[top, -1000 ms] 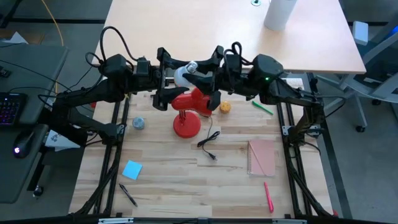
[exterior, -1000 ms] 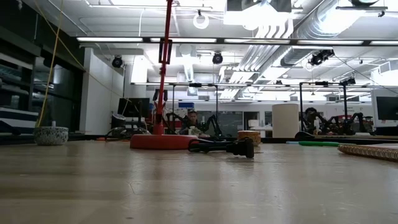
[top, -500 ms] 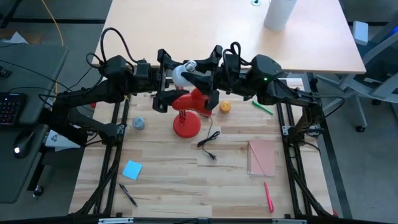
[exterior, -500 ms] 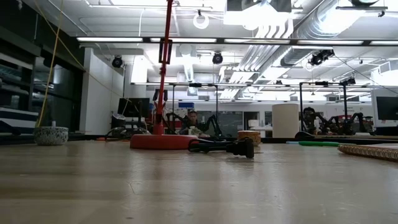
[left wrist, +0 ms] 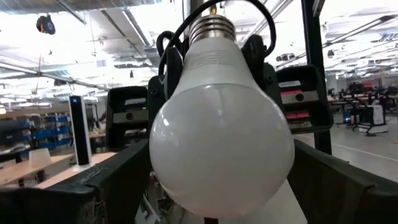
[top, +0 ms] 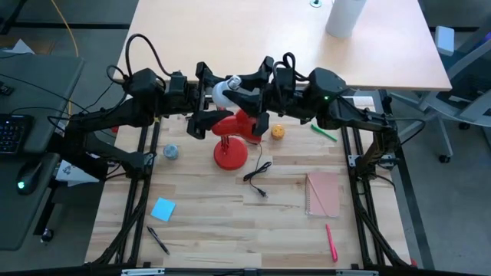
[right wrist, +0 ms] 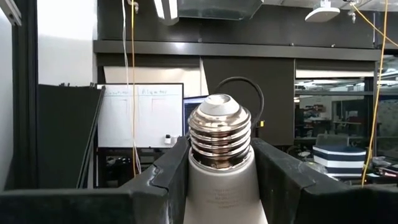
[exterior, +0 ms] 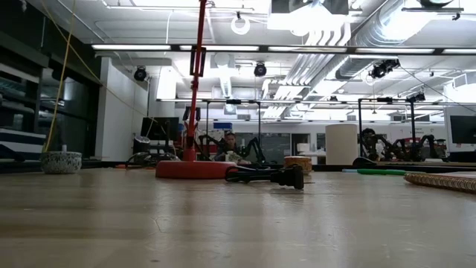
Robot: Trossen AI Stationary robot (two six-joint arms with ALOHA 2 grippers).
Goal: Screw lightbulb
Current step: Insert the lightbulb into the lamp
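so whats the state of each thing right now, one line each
lightbulb: off the table, held between both grippers, screw base bare, not in any socket
left gripper: at the bulb's round end, above the lamp
right gripper: shut on the bulb's neck, just below the threads
red lamp: upright on the table, no bulb in it
lamp plug: lying loose on the table, not plugged in
notebook: closed, flat

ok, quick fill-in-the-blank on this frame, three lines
1. The lightbulb is held up near the ___ lamp.
2. The right gripper has its jaws ___ on the lightbulb's neck, just under the threads.
3. The blue note lies on the ___ arm's side of the table.
Missing words: red; shut; left.
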